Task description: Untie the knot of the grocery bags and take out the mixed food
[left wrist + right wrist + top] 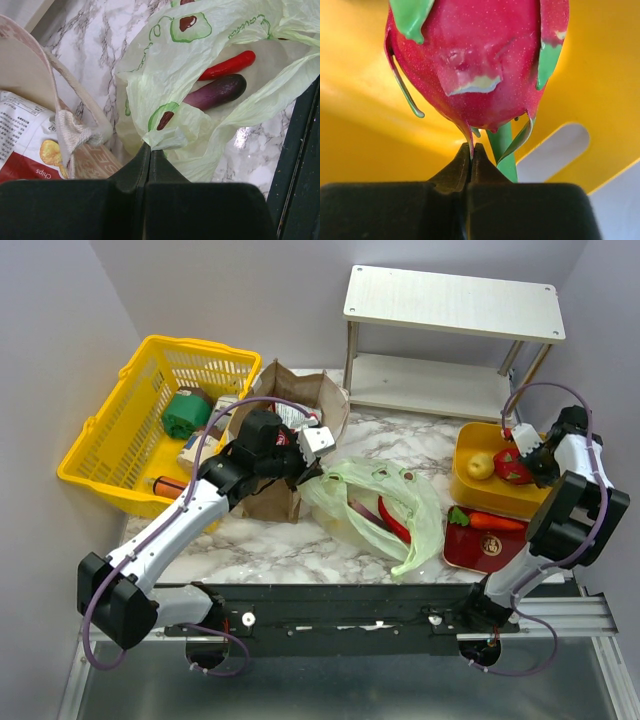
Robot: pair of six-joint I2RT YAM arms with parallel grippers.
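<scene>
The pale green plastic bag lies open on the marble in the middle, and its knot is out of view. Inside it lie a red chili and a purple eggplant. My left gripper is shut on a bunched edge of that bag, beside the brown paper bag, which holds a chips packet. At the right, my right gripper is shut on a thin scale of the dragon fruit inside the yellow bin, next to a yellow fruit.
A carrot lies on a red tray in front of the bin. The yellow mesh basket at the left holds a green can and cartons. A white two-level shelf stands at the back.
</scene>
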